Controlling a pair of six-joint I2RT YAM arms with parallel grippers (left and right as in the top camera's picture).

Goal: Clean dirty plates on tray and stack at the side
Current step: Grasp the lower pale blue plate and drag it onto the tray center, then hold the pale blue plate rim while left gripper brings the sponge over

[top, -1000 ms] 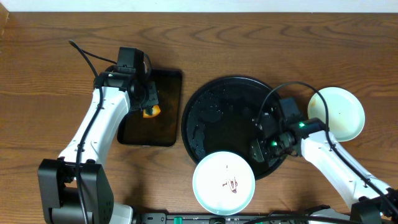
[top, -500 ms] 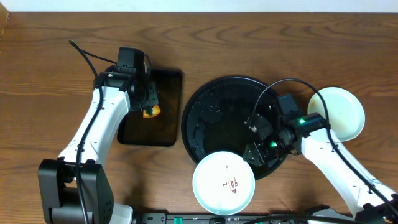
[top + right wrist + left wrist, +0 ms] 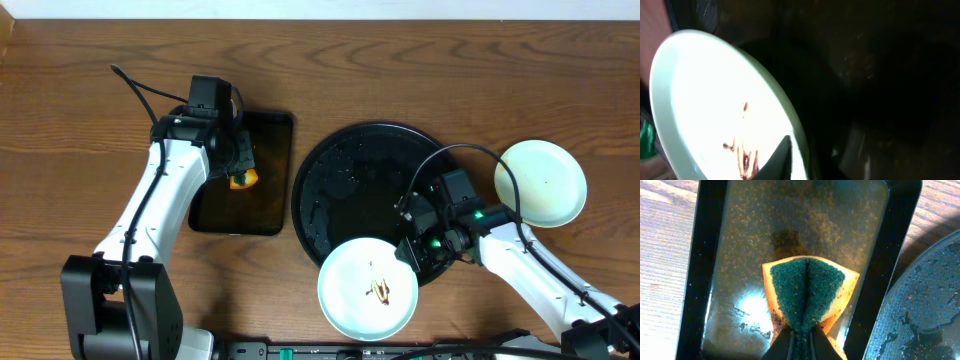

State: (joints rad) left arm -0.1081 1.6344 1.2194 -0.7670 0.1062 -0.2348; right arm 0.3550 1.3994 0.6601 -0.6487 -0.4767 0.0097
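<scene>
A pale plate (image 3: pixel 368 290) with a brown smear lies over the front rim of the round black tray (image 3: pixel 350 180). My right gripper (image 3: pixel 408 254) is shut on this plate's right rim. In the right wrist view one finger lies on the plate (image 3: pixel 715 100) near the smear, the other under the rim (image 3: pixel 805 160). A clean pale plate (image 3: pixel 541 182) sits on the table right of the tray; I cannot tell whether another lies under it. My left gripper (image 3: pixel 238 168) is shut on an orange and green sponge (image 3: pixel 807 287), over the rectangular tray.
The smaller black rectangular tray (image 3: pixel 275 125) with wet, gritty water lies left of the round tray; in the left wrist view its rim (image 3: pixel 690 280) frames the sponge. The round tray's wet floor (image 3: pixel 925 310) is dark and bare. The table's front edge is just below the dirty plate.
My right gripper has moved a little down and left, and the dirty plate has shifted slightly right and turned. The left arm and sponge have not moved.
</scene>
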